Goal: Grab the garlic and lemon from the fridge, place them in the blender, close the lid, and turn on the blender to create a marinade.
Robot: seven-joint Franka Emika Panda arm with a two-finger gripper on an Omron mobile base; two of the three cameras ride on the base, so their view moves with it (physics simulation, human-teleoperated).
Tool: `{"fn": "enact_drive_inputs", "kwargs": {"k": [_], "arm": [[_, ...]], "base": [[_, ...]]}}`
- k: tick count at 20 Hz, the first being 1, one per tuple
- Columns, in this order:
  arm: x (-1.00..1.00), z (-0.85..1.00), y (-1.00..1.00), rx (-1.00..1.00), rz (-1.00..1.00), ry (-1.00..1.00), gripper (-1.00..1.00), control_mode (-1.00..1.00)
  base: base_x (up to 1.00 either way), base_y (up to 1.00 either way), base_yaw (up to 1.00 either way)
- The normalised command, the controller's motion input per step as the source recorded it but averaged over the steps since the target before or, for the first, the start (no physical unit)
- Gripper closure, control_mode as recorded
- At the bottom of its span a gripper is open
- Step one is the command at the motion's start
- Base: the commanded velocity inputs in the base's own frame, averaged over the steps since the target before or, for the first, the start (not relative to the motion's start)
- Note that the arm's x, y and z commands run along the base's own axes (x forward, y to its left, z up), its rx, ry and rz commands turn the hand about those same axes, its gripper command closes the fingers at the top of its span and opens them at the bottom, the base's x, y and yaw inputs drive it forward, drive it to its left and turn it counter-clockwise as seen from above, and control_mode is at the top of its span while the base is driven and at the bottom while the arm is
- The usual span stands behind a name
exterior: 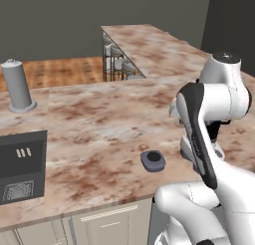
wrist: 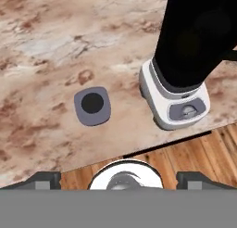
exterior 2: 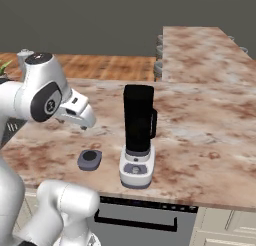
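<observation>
Marble counter (exterior 2: 210, 120): lid (wrist: 92, 105) lies flat near front edge, beside blender (exterior 2: 137, 135); gripper (wrist: 125, 178) fingers spread wide above — centre over lid, descend straight, then pinch.

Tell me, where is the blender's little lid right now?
The lid lies flat on the marble counter near its front edge, just left of the blender in the right base view, not touching it.

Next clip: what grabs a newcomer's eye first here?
The tall black blender jar on its grey-white base stands near the front edge of the mottled brown marble counter. Its small blue-grey lid with a black centre lies flat beside it, apart, with the white arm's open pincer above.
</observation>
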Motion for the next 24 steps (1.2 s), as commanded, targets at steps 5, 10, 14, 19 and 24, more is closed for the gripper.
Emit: {"fn": "enact_drive_inputs", "kwargs": {"k": [5,10,14,19,24], "arm": [[0.4,-0.73,0.4,0.0,0.0,0.21,-1.0,-1.0],[0.39,-0.76,0.26,0.0,0.0,0.2,-1.0,-1.0],[0.33,-0.79,0.12,0.0,0.0,0.12,-1.0,-1.0],[0.55,-0.62,0.07,0.0,0.0,0.06,-1.0,-1.0],[0.45,-0.56,0.0,0.0,0.01,0.01,-1.0,-1.0]], "base": [[0.0,0.0,0.0],[0.0,0.0,0.0],[0.0,0.0,0.0],[0.0,0.0,0.0],[0.0,0.0,0.0]]}}
